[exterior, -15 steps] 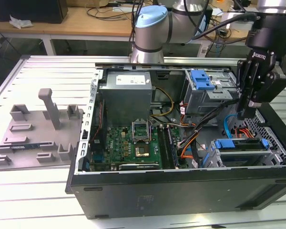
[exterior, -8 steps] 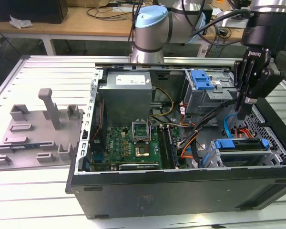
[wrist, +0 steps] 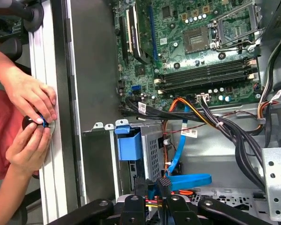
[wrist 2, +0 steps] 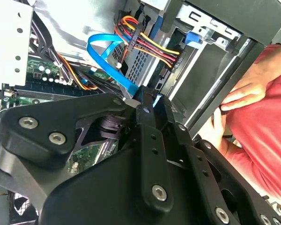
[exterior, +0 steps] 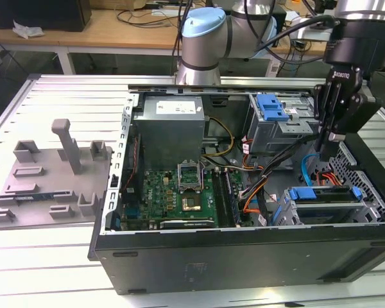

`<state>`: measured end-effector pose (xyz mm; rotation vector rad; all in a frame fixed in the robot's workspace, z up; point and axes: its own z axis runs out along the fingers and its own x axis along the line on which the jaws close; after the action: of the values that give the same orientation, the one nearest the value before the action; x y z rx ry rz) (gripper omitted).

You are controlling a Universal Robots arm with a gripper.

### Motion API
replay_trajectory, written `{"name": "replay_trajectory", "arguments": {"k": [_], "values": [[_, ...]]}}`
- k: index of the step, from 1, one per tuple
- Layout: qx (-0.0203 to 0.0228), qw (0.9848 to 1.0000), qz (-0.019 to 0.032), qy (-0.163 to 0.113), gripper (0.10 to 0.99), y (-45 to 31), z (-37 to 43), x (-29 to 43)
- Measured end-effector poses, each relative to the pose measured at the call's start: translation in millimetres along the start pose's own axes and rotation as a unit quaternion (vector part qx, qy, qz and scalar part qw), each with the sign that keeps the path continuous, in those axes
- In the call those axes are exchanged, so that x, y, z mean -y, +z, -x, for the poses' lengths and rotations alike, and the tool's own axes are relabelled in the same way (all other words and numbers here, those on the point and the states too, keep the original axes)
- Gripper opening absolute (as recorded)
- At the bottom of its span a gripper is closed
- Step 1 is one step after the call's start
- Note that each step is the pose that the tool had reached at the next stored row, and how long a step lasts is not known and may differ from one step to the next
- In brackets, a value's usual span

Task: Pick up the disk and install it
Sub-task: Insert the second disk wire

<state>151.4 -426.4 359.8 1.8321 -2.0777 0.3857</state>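
The disk (exterior: pixel 324 205), silver with a blue plastic frame along its edges, lies flat in the drive cage at the open computer case's (exterior: pixel 244 256) near corner, on the exterior view's right. My gripper (exterior: pixel 325 153) hangs just above and behind that cage, over the cables, apart from the disk. Its black fingers stand part shut with a blue flat cable between them, as both wrist views show (wrist 2: pixel 147 96) (wrist: pixel 152 185). A blue plastic tab (wrist: pixel 129 143) sticks up at the cage's edge in the first wrist view.
The blue flat cable (wrist: pixel 182 178) runs between the fingers and orange-yellow power wires (wrist 2: pixel 150 44) run right under them. A person's hands (wrist: pixel 30 122) rest at the case's outer wall, holding a small black thing. A grey fixture plate (exterior: pixel 51 179) with posts lies at the exterior view's left.
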Motion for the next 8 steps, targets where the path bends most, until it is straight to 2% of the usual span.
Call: {"name": "replay_trajectory", "arguments": {"k": [2,6,8], "values": [[-0.0003,1.0000,-0.0001,0.000,0.243,0.7,0.5,0.0],[-0.0012,1.0000,-0.0045,0.002,0.243,2.7,2.0,-0.1],[-0.0013,1.0000,-0.0047,0.002,0.243,2.5,2.1,-0.1]]}}
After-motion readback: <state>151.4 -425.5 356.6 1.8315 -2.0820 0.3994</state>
